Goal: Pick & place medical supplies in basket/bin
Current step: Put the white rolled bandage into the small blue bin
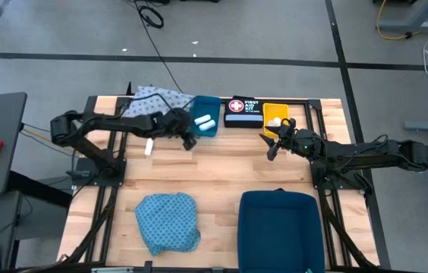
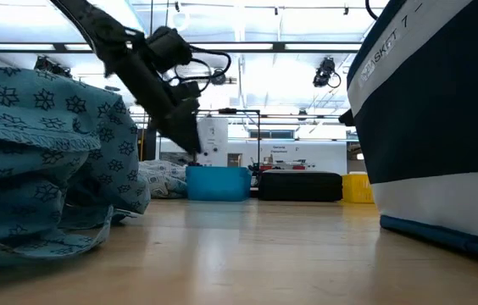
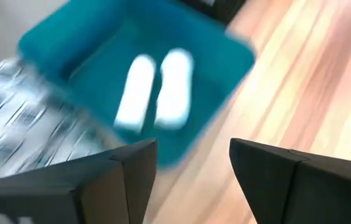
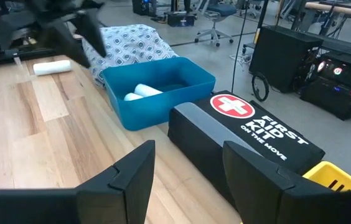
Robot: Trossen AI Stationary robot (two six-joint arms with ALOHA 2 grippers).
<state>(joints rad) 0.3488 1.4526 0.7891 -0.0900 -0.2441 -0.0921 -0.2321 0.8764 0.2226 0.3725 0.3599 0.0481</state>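
Two white rolls [image 3: 157,87] lie side by side in the small blue bin [image 1: 206,125], which stands at the table's far side. A third white roll [image 1: 149,146] lies on the table left of the bin. My left gripper [image 1: 189,140] [image 3: 193,149] hovers open and empty at the bin's near left corner. The whitish-blue cloth [image 1: 155,97] is heaped at the far edge, left of the bin. The teal cloth [image 1: 168,220] lies crumpled near the near edge. My right gripper [image 1: 272,148] [image 4: 188,149] is open and empty, just near of the yellow box.
A black first-aid box [image 1: 243,112] and a yellow box [image 1: 275,114] stand right of the blue bin at the far edge. A large dark blue basket [image 1: 278,203] sits at the near edge, right of the teal cloth. Bare wood lies between the arms at mid-table.
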